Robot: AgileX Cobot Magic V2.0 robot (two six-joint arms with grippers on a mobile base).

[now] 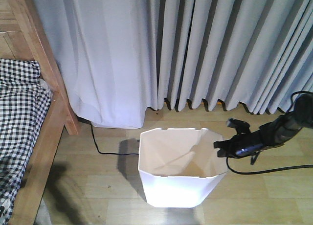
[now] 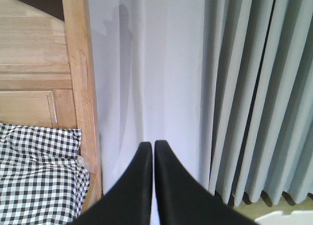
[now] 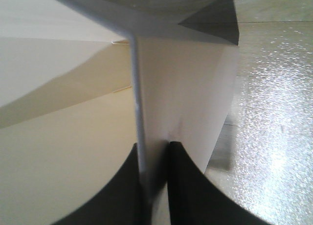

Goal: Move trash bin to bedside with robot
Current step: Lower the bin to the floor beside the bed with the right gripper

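Now: right claw (image 3: pixel 153 145) clamped on the trash bin (image 1: pixel 171 186) wall

Here we are at the right claw, and its wrist view says it plainly. One black finger (image 3: pixel 117 191) sits inside the bin and the other (image 3: pixel 190 191) sits outside. The thin white wall runs straight down between them, pinched tight. From the front view, that grip lands on the right-hand corner of the rim. The right arm (image 1: pixel 281 128) reaches in from the right edge, claw pointing steeply down, and a black cable (image 1: pixel 274 171) trails from it above the floor (image 1: pixel 264 200).

Over to the left claw (image 2: pixel 153 144): its fingers are pressed together with only a hairline between the tips, and there is nothing in them. It is held up high and points at the pale curtain (image 2: pixel 234 88), with the wooden bed post (image 2: pixel 78 63) off to its left.

Out to the bin itself. It stands upright on the light wooden floor, just in front of the curtain's hem. It is white outside and cream inside, with an angular rim notched along the back edge. What shows of the inside is bare cream plastic, crossed by a slanting shadow.

Further left, the bed (image 1: pixel 46 132) runs down the edge of the front view, a light-brown frame with black-and-white gingham bedding (image 1: pixel 19 107) on it. The bin stands to the right of that frame, apart from it, with a strip of floor between them. A thin floor cable (image 1: pixel 100 146) crosses that strip from the curtain's foot toward the bin's back left corner.
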